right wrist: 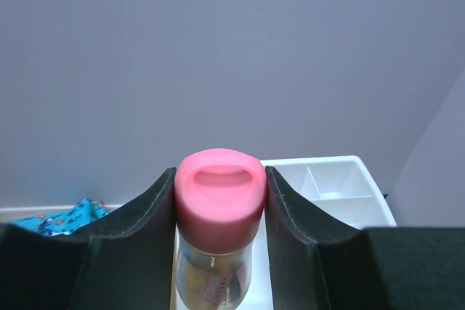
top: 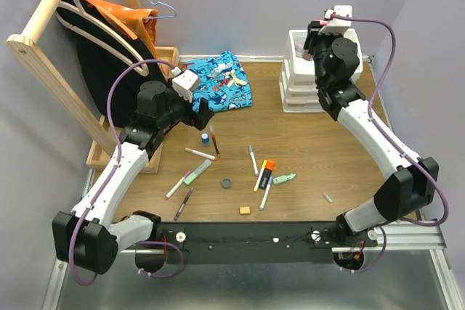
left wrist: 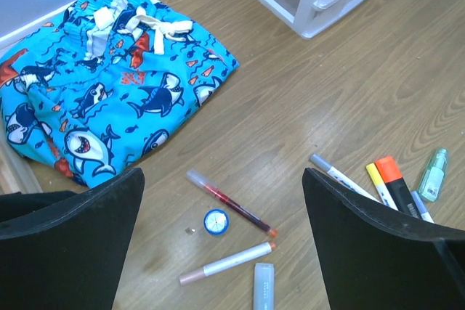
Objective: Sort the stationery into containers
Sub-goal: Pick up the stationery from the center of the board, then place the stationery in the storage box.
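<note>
**Item 1.** Right hand: we record its fingers part-way closed, pressed on either side of the pink-capped tube, which it holds clear of the surface. Behind the tube in the right wrist view lie the open top compartments of the white organiser. We cannot tell whether the tube is directly above a compartment.

**Item 2.** Left hand: spread wide, holding nothing, poised above the surface near the shark-print cloth.

**Item 3.** Below the left hand we list a blue-lidded small jar, a red pen just beside it, and a pale marker close by.

**Item 4.** Loose at mid-surface: orange highlighter, white pen, green highlighter, dark pen, tan eraser.
</note>
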